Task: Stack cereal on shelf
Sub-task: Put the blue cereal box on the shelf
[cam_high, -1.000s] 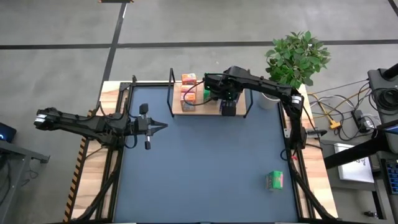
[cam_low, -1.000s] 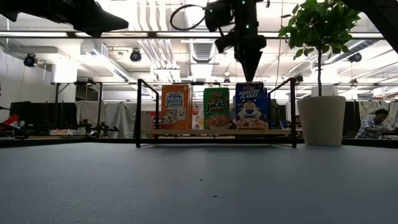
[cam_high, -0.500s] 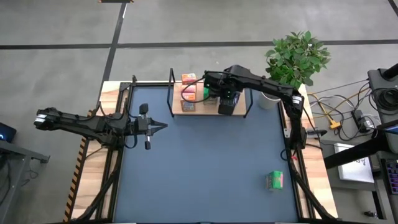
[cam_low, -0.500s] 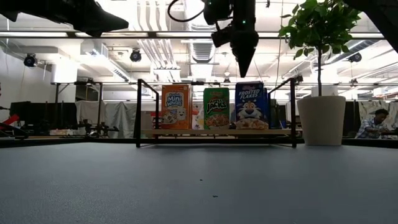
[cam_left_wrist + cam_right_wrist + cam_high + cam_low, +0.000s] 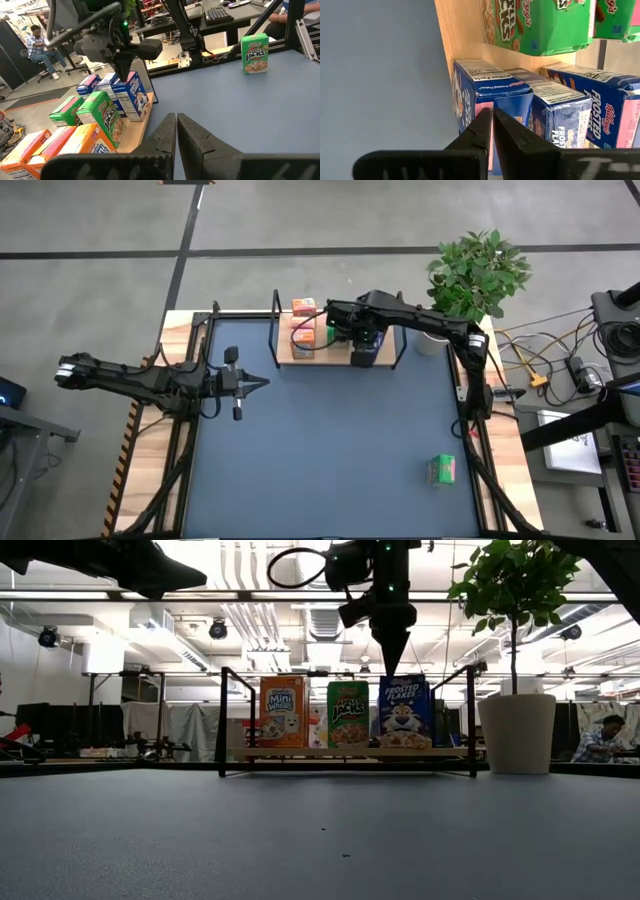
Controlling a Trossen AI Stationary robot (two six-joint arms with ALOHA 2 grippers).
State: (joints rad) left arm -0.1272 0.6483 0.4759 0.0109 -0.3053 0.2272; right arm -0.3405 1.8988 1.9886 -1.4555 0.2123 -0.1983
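On the dark desk [image 5: 330,440], the shelf [image 5: 312,352] carries sorted cereal rows. The right pincer [image 5: 389,646] hangs clenched and empty above the blue boxes [image 5: 403,710]; one green box [image 5: 441,469] waits near the front right corner. The left pincer [image 5: 262,383] idles clenched.

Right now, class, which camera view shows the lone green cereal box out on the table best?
The left wrist view: the green cereal box stands upright, label readable, apart from the shelf. The high view shows it only from above, small, near the table's right edge. The low and right wrist views miss it.
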